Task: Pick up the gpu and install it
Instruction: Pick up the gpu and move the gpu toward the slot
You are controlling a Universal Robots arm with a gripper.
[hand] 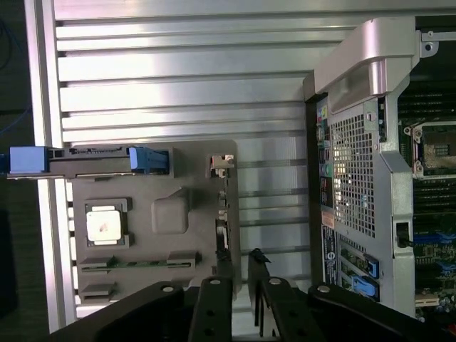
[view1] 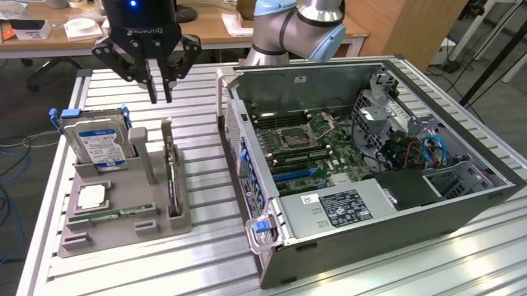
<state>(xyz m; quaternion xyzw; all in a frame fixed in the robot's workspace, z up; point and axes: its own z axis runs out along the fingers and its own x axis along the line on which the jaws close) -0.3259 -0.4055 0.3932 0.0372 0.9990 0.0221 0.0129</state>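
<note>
Gripper [view1: 160, 97] hung above the far end of the gray parts tray [view1: 123, 231], jaws parted a little with a narrow gap between the fingertips, nothing in them. In the wrist view the gripper [hand: 241, 272] sat near one end of the gpu [hand: 222, 214], one finger roughly over the card's top edge and the other off to the side over the slatted table [hand: 178, 85], not touching it. The gpu [view1: 172, 179] stood on its long edge in a tray slot, on the side nearest the open computer case [view1: 461, 203], well apart from the motherboard [view1: 305, 142] inside it. Hard drive [view1: 97, 140] stood upright in the tray on the exterior view's left; a CPU chip [view1: 91, 196] lay flat and a memory stick [view1: 111, 214] stood on its edge below it. Handling, as a judgement: the card looked light, stiff and thin, and probably fragile on the component face and along the connector edge. The upper edge was the exposed part, so a pinch across the card's thickness near mid-length seemed the sensible hold. Smooth faces could slip or let it tilt in a narrow pinch.
</note>
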